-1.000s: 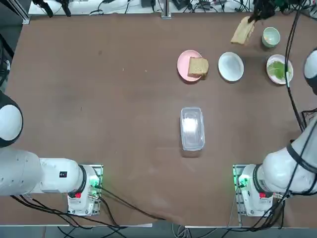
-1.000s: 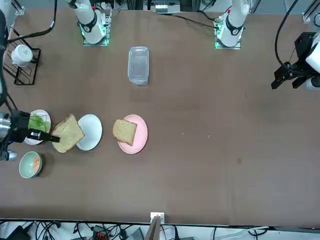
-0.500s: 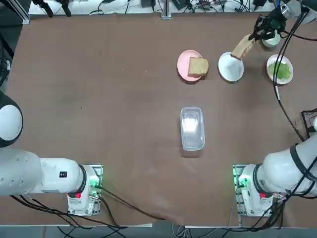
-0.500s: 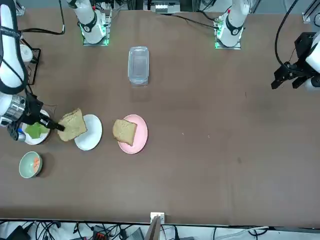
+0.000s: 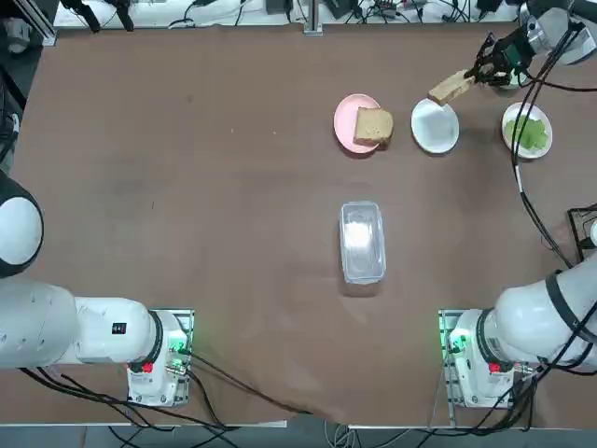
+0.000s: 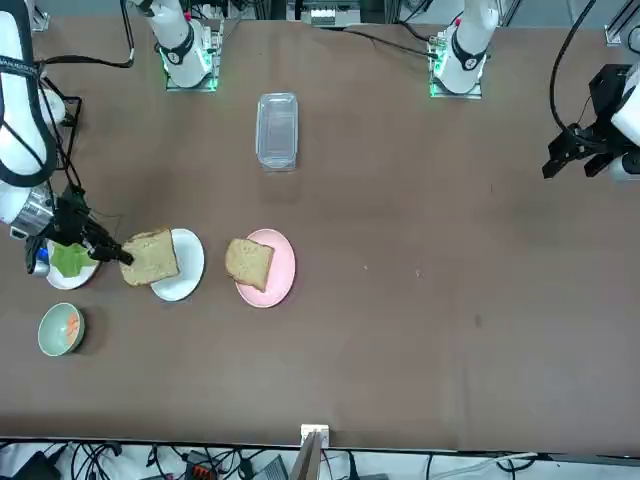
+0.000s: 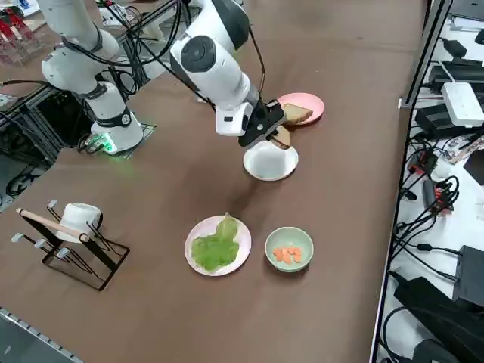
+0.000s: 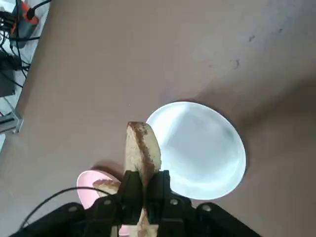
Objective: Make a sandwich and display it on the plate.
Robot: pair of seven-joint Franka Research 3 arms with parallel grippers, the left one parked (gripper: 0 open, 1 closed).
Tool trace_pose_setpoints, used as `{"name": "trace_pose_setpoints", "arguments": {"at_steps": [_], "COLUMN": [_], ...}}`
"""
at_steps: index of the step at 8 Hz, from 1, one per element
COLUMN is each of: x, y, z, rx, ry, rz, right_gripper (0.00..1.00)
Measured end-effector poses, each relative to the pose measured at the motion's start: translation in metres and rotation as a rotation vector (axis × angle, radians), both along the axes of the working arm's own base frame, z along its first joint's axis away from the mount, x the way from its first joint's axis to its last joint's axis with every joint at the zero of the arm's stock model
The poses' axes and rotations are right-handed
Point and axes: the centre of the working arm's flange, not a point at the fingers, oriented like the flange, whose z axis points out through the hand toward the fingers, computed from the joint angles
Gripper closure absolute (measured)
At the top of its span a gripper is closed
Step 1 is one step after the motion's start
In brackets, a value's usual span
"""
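A: The right tool (image 8: 143, 197) is hovering above the rim of the empty white plate (image 5: 436, 128), its fingers pinched tight on one edge of a bread slice (image 8: 142, 150) that is hanging in the air, not yet touching the plate.

B: What is worrying you?

A: The slice is sitting over the plate's rim. If it is let go here, I think it is likely to tip off onto the tabletop (image 5: 187, 187) or land half on the rim.

B: And the other sandwich parts?

A: The second slice (image 5: 373, 125) is lying on the pink plate, and the lettuce (image 7: 214, 248) is waiting on the other white plate (image 7: 198, 230), beside a green bowl (image 7: 288, 248).

B: Anything hard to see?

A: The held end of the slice is disappearing between the fingers, so the depth of the grip is unclear.
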Motion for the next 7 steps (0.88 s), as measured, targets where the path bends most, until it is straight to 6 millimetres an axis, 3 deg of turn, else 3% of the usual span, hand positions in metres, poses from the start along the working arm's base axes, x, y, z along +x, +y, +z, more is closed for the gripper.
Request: {"name": "trace_pose_setpoints", "arguments": {"at_steps": [4,7], "x": [-0.002,-0.002], "y": [0.003,0.005], "z": [-0.049,-0.069], "rx": [0.092,0.116], "ry": [0.003,0.028], "rz": [0.007,-0.013], "right_gripper": [0.92,0.92]}}
